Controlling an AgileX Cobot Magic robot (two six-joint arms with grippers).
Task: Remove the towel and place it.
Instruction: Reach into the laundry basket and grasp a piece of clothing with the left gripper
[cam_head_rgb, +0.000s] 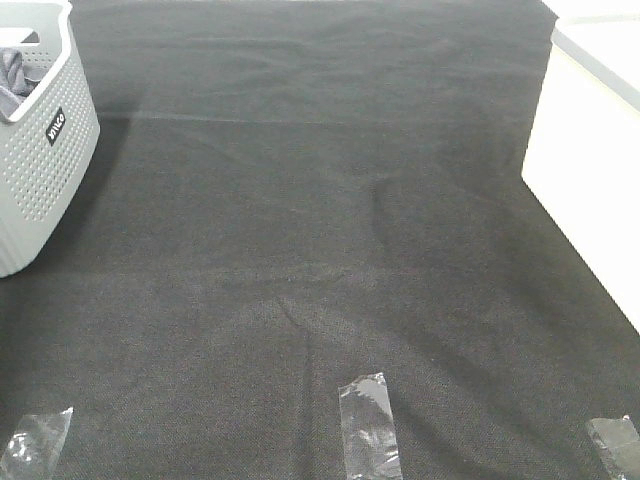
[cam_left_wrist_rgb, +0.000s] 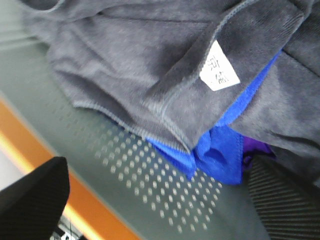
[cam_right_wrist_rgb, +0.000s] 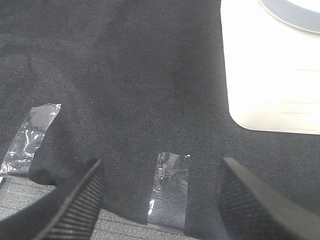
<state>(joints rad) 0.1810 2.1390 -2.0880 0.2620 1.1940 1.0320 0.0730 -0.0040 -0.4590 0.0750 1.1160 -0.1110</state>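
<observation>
The towel (cam_left_wrist_rgb: 150, 65) is a crumpled grey-lavender cloth with a stitched hem and a white label, lying inside the white perforated basket (cam_head_rgb: 45, 170). In the exterior high view only a small grey fold of the towel (cam_head_rgb: 12, 72) shows over the rim. My left gripper (cam_left_wrist_rgb: 160, 205) hangs open just over the towel's edge, one dark finger on each side, holding nothing. My right gripper (cam_right_wrist_rgb: 160, 200) is open over the black table cloth (cam_right_wrist_rgb: 150, 75), far from the basket. Neither arm shows in the exterior high view.
A blue fabric item (cam_left_wrist_rgb: 220, 150) and a bit of purple cloth (cam_left_wrist_rgb: 255, 150) lie under the towel. A white box (cam_head_rgb: 590, 170) stands at the table's right side. Clear tape strips (cam_head_rgb: 368, 420) are stuck to the cloth near the front edge.
</observation>
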